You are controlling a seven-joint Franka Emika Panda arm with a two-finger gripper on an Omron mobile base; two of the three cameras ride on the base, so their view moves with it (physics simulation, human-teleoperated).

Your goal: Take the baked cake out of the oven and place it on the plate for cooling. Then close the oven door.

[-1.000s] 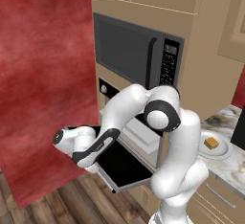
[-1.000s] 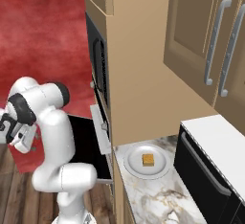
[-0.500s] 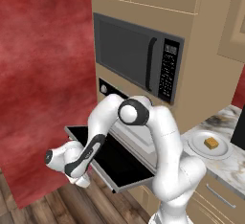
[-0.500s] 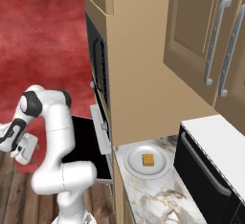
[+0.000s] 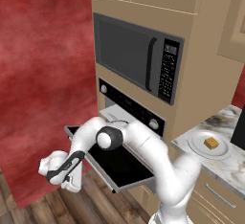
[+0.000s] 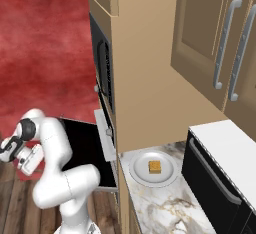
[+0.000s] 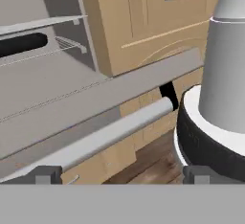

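Note:
The baked cake (image 5: 211, 143) (image 6: 155, 167) lies on the round plate (image 5: 198, 147) (image 6: 137, 170) on the marble counter, right of the oven (image 5: 129, 104). The oven door (image 5: 115, 164) (image 6: 82, 145) hangs open, lying flat. My gripper (image 5: 71, 180) (image 6: 27, 160) (image 7: 122, 175) is low, in front of and below the door's front edge, open and holding nothing. In the hand view the door's silver bar handle (image 7: 110, 133) runs slantwise just ahead of the fingertips (image 7: 48, 174), with the oven's racks behind it.
A dark microwave (image 5: 134, 58) sits above the oven. A black appliance (image 6: 220, 173) stands on the marble counter (image 6: 165, 205) right of the plate. A red wall (image 5: 43, 74) and wooden floor (image 5: 28, 208) lie to the left. My own base (image 7: 215, 122) is close on the hand view's right.
The arm has swung down and leftward, from beside the oven opening to below the open door's front edge. The gripper stayed open; cake and plate have not moved.

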